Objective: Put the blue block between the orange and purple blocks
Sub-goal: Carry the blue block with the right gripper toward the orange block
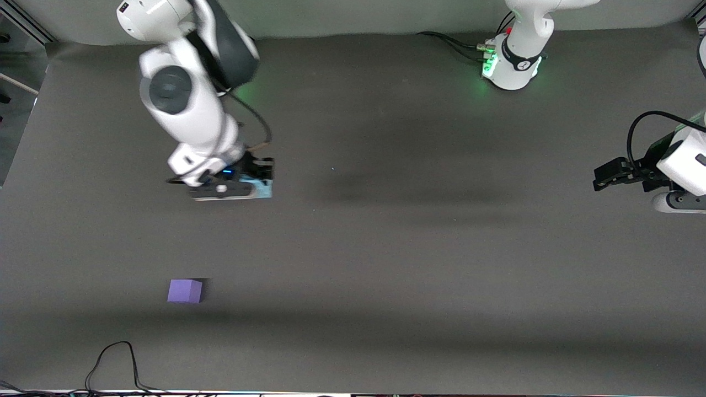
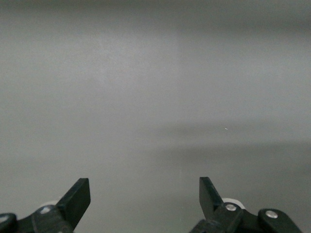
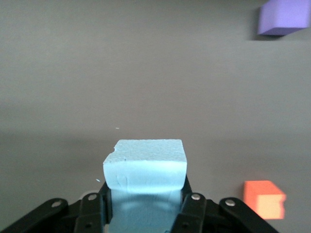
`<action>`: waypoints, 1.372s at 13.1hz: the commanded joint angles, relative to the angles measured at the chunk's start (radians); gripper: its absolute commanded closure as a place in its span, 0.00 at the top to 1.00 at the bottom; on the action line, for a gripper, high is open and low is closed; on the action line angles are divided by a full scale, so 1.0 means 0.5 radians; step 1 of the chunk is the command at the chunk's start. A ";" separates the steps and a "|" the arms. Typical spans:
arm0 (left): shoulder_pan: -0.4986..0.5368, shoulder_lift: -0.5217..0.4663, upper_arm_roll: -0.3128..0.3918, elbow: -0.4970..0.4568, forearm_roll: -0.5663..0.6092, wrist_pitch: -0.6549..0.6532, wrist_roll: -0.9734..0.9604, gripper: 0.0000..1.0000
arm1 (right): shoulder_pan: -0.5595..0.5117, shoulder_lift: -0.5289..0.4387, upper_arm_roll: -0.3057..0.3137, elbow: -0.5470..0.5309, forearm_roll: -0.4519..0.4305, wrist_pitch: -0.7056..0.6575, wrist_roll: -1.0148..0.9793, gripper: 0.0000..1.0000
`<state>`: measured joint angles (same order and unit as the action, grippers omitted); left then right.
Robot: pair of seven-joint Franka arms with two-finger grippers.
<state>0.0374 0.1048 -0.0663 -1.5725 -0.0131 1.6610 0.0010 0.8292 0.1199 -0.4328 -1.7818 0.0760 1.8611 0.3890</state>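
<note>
- Blue block [image 3: 146, 167] clamped between the jaws of the right gripper [image 3: 145, 204], over the worktop [image 1: 419, 264] toward the right arm's end.
- In the front view, only a sliver of blue block [image 1: 263, 188] visible beside the right gripper [image 1: 242, 184]; arm body covering most of it.
- Purple block [image 1: 185, 290] lying on the worktop nearer the front camera than the right gripper, well apart from it.
- Key relation: gap between purple block [image 3: 283, 17] and orange block [image 3: 263, 199] lying off to one side of the held cube, not ahead of the jaws; a sideways shift judged necessary before lowering.
- Blue block a cube, so no long axis to align; only squaring its faces with the other two likely to matter.
- Orange block seen solely in the right wrist view; hidden in the front view, probably under the right arm.
- Exact width of the gap hard to judge from either view.
- Left gripper [image 2: 145, 196] waiting at the left arm's end, jaws spread wide with nothing between them; left gripper [image 1: 612, 175] much farther from purple block than the right one.
- Left wrist view showing bare worktop only, no block.
</note>
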 commanded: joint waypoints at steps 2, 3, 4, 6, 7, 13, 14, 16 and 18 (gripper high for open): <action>-0.016 -0.019 0.013 0.016 0.023 -0.003 0.032 1.00 | 0.017 -0.157 -0.241 -0.060 0.014 -0.114 -0.201 0.25; -0.026 -0.019 0.016 0.016 0.029 -0.003 0.032 1.00 | 0.017 -0.154 -0.306 -0.066 0.011 -0.123 -0.329 0.25; -0.071 -0.019 0.034 0.016 0.023 -0.006 0.032 1.00 | 0.017 -0.130 -0.379 -0.075 0.011 -0.123 -0.439 0.25; -0.139 -0.019 0.105 0.016 0.029 -0.006 0.032 1.00 | 0.014 -0.074 -0.517 -0.136 0.011 -0.069 -0.630 0.25; -0.145 -0.019 0.111 0.016 0.029 -0.006 0.032 1.00 | 0.014 -0.065 -0.555 -0.203 0.005 -0.007 -0.676 0.25; -0.188 -0.019 0.154 0.016 0.029 -0.003 0.032 1.00 | -0.023 0.045 -0.684 -0.774 0.014 0.780 -1.048 0.26; -0.182 -0.022 0.154 0.019 0.029 -0.003 0.032 1.00 | -0.032 0.082 -0.684 -0.844 0.017 0.921 -1.075 0.26; -0.179 -0.022 0.154 0.019 0.029 0.001 0.032 1.00 | -0.032 0.220 -0.684 -0.906 0.126 1.109 -1.143 0.26; -0.179 -0.019 0.154 0.016 0.029 -0.002 0.032 1.00 | -0.032 0.370 -0.684 -0.903 0.444 1.180 -1.405 0.26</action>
<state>-0.0365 0.1043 -0.0029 -1.5641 -0.0122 1.6610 0.0046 0.8089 0.2310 -0.7685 -2.2456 0.1764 2.4099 -0.1958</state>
